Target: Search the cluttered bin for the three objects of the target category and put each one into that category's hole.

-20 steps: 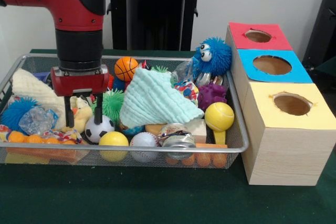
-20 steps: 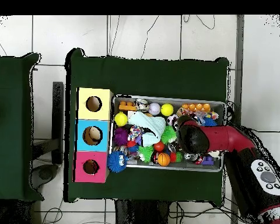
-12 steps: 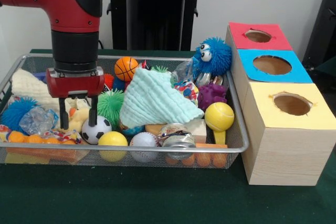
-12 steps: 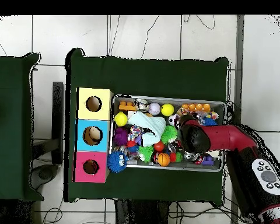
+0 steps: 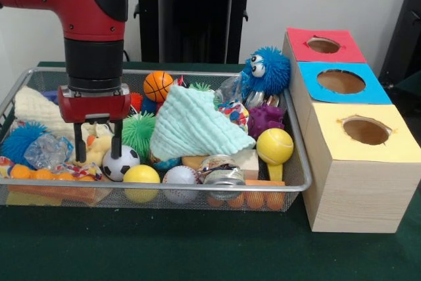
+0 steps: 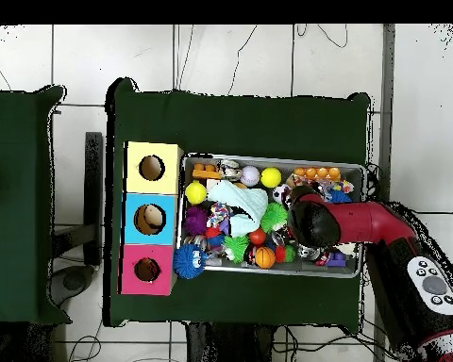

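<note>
The hand (image 5: 97, 151) hangs inside the wire bin (image 5: 299, 162), its two dark fingers (image 5: 79, 143) spread apart and pointing down on either side of a pale yellow plush toy (image 5: 99, 144), with nothing clamped between them. Just beside the nearer finger lies a small soccer ball (image 5: 123, 161), and next to that a yellow ball (image 5: 142, 176) and a baseball (image 5: 179, 176) along the bin's front wall. A green spiky ball (image 5: 139, 129) and a mint cloth (image 5: 194, 125) lie nearby, a basketball (image 5: 158, 85) farther back. A blue fuzzy creature (image 5: 266, 70) leans at the far corner. Beside the bin on the green desk (image 5: 197, 248) stands a wooden box (image 5: 355, 189) with a red hole (image 5: 323, 45), a blue hole (image 5: 341, 81) and a yellow hole (image 5: 366, 129). From overhead, the red arm (image 6: 362, 224) covers the hand.
</note>
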Action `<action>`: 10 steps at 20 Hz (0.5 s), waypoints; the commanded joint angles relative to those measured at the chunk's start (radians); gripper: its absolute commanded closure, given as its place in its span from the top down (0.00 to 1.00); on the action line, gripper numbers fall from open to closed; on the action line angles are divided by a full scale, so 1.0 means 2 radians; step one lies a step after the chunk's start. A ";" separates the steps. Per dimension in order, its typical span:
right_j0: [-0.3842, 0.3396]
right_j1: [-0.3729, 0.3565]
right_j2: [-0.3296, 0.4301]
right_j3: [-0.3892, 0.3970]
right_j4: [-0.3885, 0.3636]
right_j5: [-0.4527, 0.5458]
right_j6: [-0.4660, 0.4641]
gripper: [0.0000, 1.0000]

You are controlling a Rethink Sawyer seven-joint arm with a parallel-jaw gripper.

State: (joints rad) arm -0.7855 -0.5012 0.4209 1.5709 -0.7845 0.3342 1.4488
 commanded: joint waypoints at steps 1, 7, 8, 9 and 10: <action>0.011 0.034 -0.016 0.011 -0.032 0.076 -0.062 1.00; 0.001 0.028 -0.005 0.025 -0.019 0.088 -0.073 1.00; 0.003 0.021 -0.004 0.029 -0.013 0.101 -0.076 1.00; 0.006 0.016 -0.008 0.032 -0.007 0.113 -0.074 1.00; 0.005 0.010 -0.009 0.038 -0.004 0.119 -0.073 1.00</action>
State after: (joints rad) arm -0.7798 -0.5077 0.4192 1.5744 -0.7834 0.3492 1.4488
